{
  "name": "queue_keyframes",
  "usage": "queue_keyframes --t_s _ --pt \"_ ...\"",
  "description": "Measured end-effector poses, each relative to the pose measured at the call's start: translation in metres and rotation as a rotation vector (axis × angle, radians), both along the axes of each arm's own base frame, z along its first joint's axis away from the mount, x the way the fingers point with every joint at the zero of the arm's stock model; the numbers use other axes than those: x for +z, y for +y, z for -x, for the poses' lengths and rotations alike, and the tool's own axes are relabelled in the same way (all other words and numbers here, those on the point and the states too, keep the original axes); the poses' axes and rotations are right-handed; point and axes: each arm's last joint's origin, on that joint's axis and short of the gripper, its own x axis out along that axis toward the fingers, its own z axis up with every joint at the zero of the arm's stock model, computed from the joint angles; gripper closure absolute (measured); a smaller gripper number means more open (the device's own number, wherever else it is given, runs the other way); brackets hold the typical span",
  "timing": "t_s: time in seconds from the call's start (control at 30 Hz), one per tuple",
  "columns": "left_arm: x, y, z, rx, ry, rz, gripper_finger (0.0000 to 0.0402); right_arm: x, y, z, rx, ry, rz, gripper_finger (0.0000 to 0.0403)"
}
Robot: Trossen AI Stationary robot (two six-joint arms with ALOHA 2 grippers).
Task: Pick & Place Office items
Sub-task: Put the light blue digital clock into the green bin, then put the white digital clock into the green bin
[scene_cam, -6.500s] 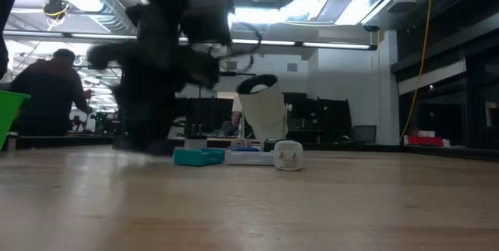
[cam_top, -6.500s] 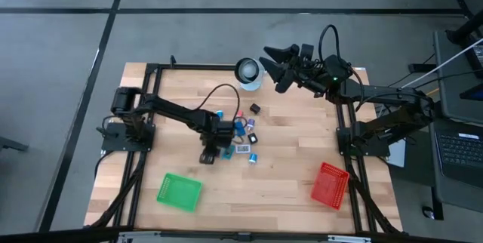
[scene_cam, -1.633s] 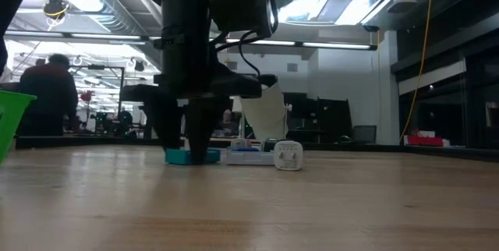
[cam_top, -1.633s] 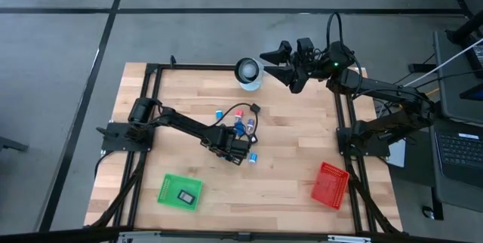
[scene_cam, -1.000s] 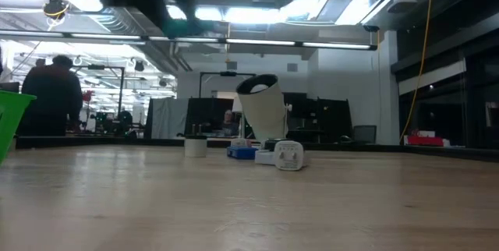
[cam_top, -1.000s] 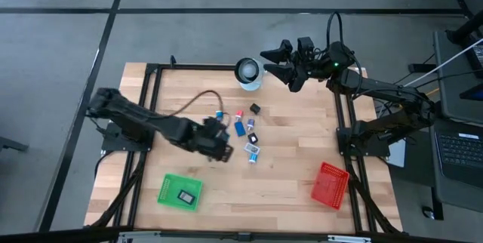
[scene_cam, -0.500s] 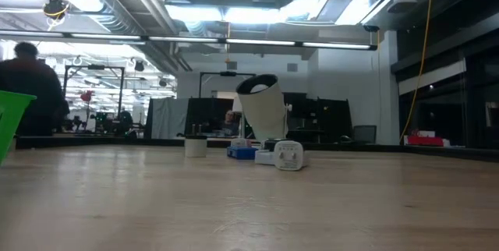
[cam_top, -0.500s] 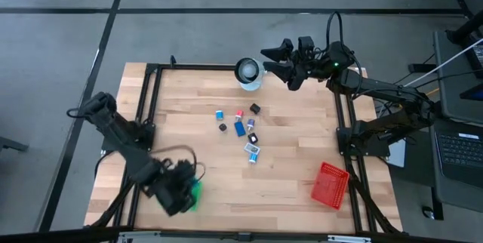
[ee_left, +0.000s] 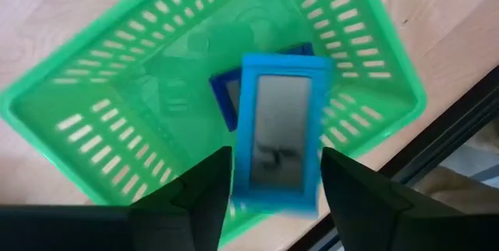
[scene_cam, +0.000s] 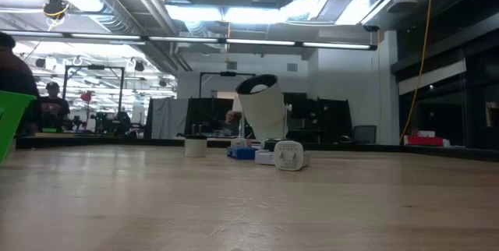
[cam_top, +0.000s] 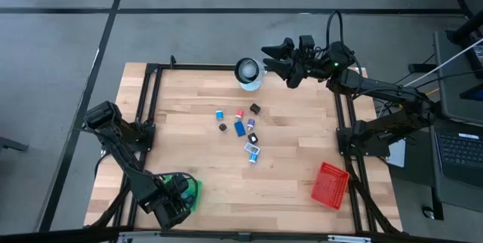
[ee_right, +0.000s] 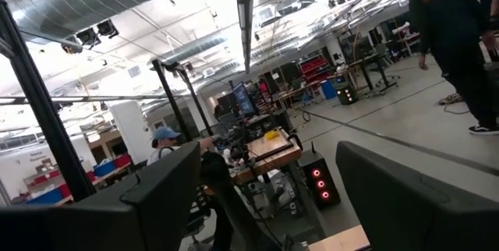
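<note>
Hovering over the green plastic mesh basket (ee_left: 93, 118) at the near left corner of the wooden table (cam_top: 294, 190): left gripper (cam_top: 175, 201), fingers parted, light blue flat rectangular item with grey face (ee_left: 279, 130) between them, touching neither; dark blue item (ee_left: 224, 99) lying beneath in basket. Remaining small office items (cam_top: 243, 127) clustered mid-table. Right gripper (cam_top: 273, 56) raised beside white ring-shaped object (cam_top: 247, 70), fingers spread, holding nothing.

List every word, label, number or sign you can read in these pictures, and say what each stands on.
None can be read.
Blue item between the left gripper fingers, over the green basket: a dark mark on its grey panel, too blurred to read.
Items on the table: too small to tell.
</note>
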Motion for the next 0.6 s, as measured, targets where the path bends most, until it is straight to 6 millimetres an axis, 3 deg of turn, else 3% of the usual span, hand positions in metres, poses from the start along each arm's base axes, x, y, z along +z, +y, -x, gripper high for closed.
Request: queue_keyframes --t_s 0.37,0.47,0.6 --pt "0.019 0.014 -0.001 -0.024 -0.056 -0.006 0.0148 0.000 0.000 0.000 0.000 0.000 0.002 0.0096" --pt "0.031 0.034 -0.005 -0.057 -0.073 -0.058 0.0147 0.000 0.000 0.000 -0.001 0.000 0.004 0.0096" --pt "0.052 0.077 -0.019 -0.105 -0.122 -0.154 0.0146 0.000 0.000 0.000 -0.006 0.000 0.002 0.0096"
